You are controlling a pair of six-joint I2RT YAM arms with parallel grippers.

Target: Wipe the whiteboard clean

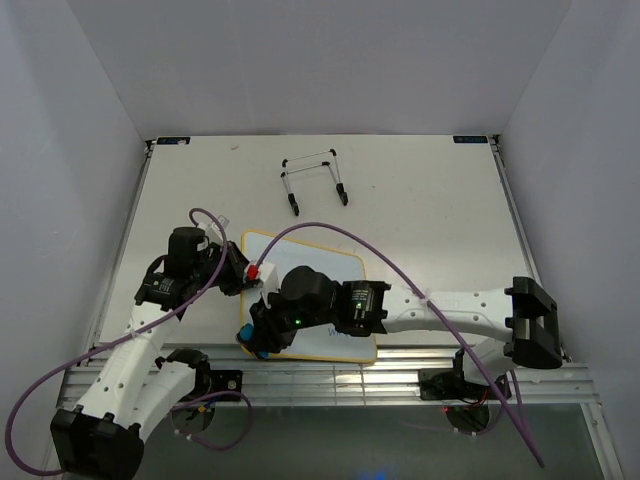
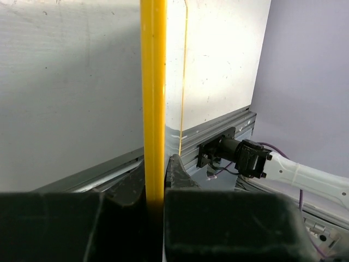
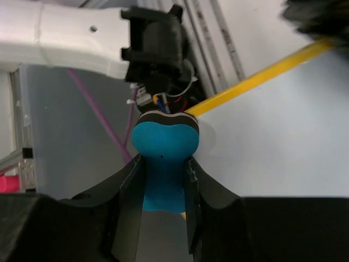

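The whiteboard point(image 1: 325, 268), glossy white with a yellow frame, is held up off the table in front of the arms. My left gripper point(image 1: 240, 272) is shut on its left edge; in the left wrist view the yellow frame point(image 2: 153, 82) runs straight between the closed fingers of the left gripper point(image 2: 154, 191). My right gripper point(image 1: 256, 338) is shut on the blue eraser point(image 1: 247, 333) at the board's near-left corner. In the right wrist view the eraser point(image 3: 165, 158) sits squeezed between the fingers of the right gripper point(image 3: 163, 174), its dark felt end at the frame. Faint blue marks point(image 1: 335, 329) show beside the right wrist.
The wire easel stand point(image 1: 315, 180) stands on the table behind the board. The aluminium rail point(image 1: 330, 385) runs along the near edge. Purple cables point(image 1: 330, 232) arc over the board. White walls close in the back and sides.
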